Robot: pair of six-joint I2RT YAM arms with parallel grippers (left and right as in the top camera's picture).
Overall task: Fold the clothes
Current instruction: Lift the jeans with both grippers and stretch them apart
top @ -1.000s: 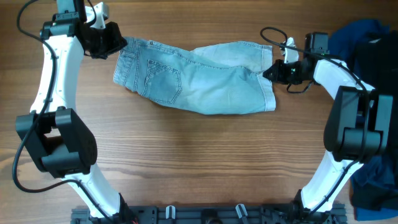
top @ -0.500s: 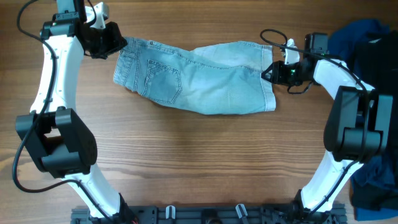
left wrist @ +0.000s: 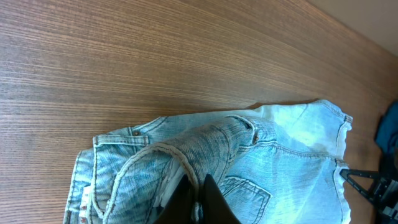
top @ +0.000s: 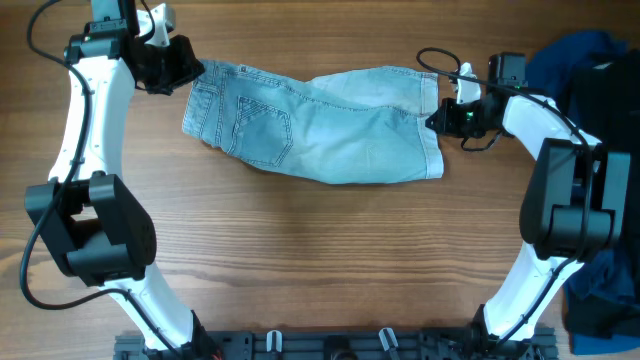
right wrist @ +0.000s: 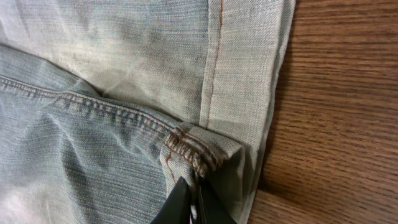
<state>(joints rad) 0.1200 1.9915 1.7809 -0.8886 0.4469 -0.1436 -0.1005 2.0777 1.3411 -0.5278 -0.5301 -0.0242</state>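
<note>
The light blue jeans (top: 320, 125) lie folded across the far part of the wooden table, waistband to the left, hemmed cuffs to the right. My left gripper (top: 192, 72) is at the waistband's far left corner; in the left wrist view it (left wrist: 198, 205) is shut on the waistband edge of the jeans (left wrist: 273, 155). My right gripper (top: 436, 113) is at the cuff end; in the right wrist view it (right wrist: 194, 205) is shut on a pinched fold of the hemmed cuff of the jeans (right wrist: 124, 74).
A dark blue garment (top: 565, 60) and a black garment (top: 610, 95) are piled at the table's right edge, just behind my right arm. Bare wooden table (top: 320, 260) stretches in front of the jeans.
The right gripper shifted very slightly along the cuff; the jeans and left arm have stayed in place.
</note>
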